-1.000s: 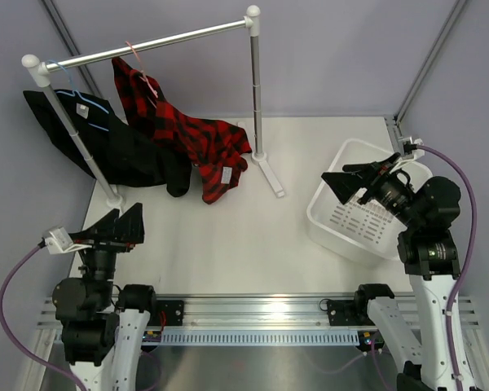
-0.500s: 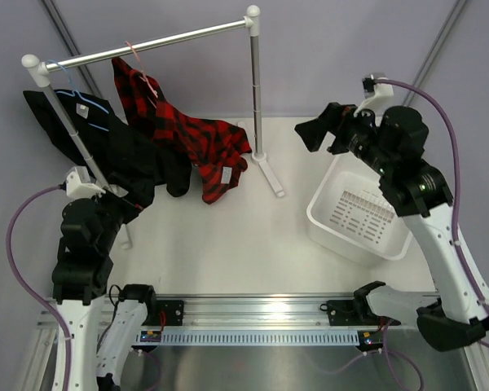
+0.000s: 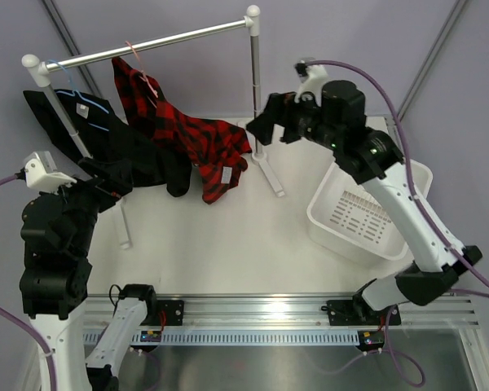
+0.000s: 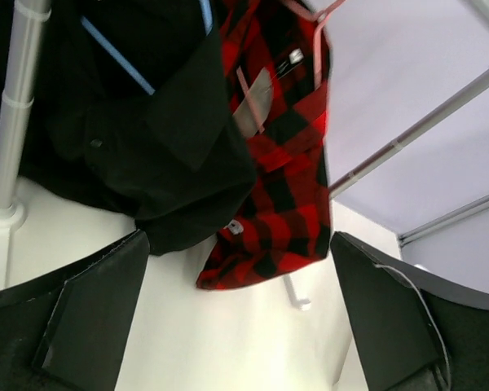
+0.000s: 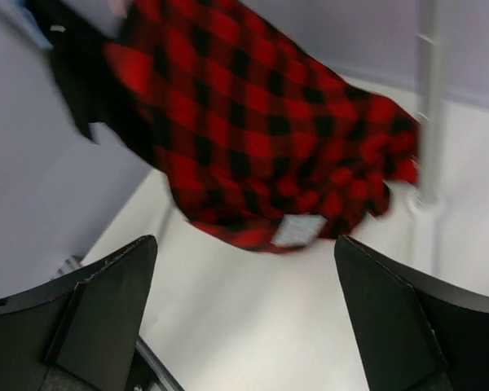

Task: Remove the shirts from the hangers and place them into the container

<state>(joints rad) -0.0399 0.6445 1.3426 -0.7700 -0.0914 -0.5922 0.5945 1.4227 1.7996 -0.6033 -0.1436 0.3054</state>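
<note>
The right tool (image 3: 261,124), fingers spread and empty, hangs just right of the plaid shirt (image 3: 197,137). The left tool (image 3: 106,181), equally spread, faces the black shirt (image 3: 126,155) just ahead. Tugging cloth sideways could snag the pink hanger (image 3: 140,65) or tip the rail (image 3: 163,39). The container (image 3: 367,220) sits behind the right tool on the white bench (image 3: 228,236), with lavender walls around.

Soft, even, bright light casts only faint shadows, glare streaks the base rail (image 3: 269,308), and the right wrist view blurs the plaid shirt (image 5: 261,138).
</note>
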